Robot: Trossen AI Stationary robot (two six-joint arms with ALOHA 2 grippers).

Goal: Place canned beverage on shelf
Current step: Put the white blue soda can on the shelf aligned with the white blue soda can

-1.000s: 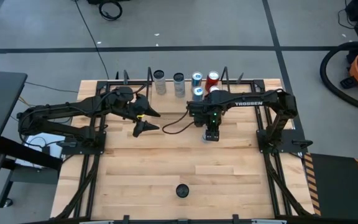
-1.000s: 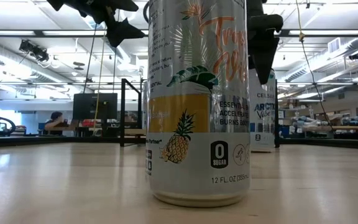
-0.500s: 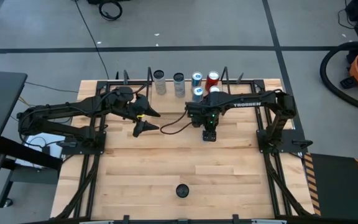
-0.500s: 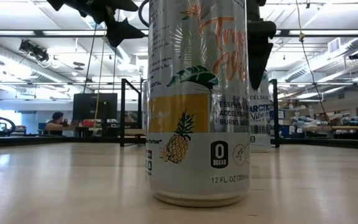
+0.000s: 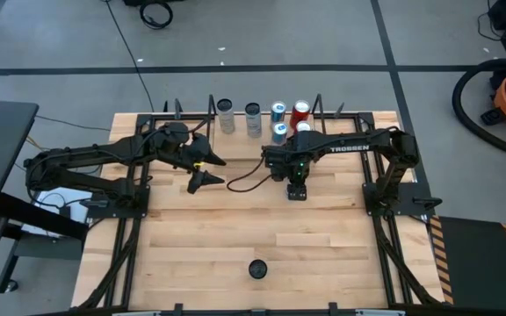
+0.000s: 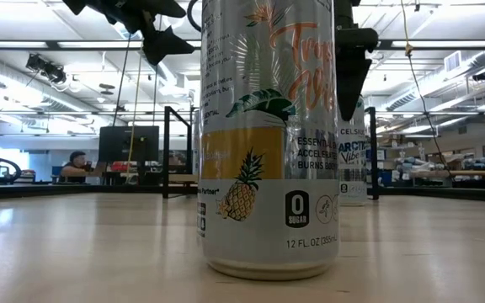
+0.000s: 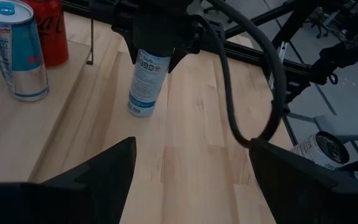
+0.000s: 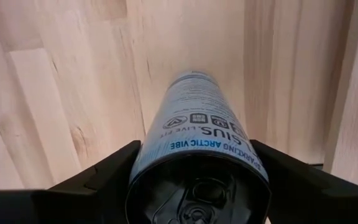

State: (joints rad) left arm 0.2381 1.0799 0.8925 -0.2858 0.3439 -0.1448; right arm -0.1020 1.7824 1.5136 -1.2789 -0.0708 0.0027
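Observation:
My right gripper (image 5: 298, 189) is shut on a white and blue slim can (image 8: 194, 124) at mid-table, in front of the shelf (image 5: 319, 107). The can also shows in the left wrist view (image 7: 146, 84) and in the low view (image 6: 352, 164). Several other cans (image 5: 252, 116) stand on the shelf's light board between its black end frames at the far edge. My left gripper (image 5: 205, 180) hangs open and empty above the table, left of the can. A pineapple-print can (image 6: 268, 135) stands on its base near the table's near edge (image 5: 257, 268). My right gripper pinches the can's upper wall (image 8: 146, 155) between its two fingers, one on each side. The fingers (image 6: 352, 80) come from above, pointing down. The can stands upright below them; whether its base rests on the table or hangs just above it, I cannot tell.
A blue and silver can (image 7: 14, 50) and a red can (image 7: 45, 28) stand on the shelf board beside its thin black frame (image 7: 92, 37). A black cable (image 5: 244, 180) loops between the two arms. Bare wood lies between the grippers and the near can.
My right gripper has hardly moved the white and blue can. The can has stayed upright in the hold.

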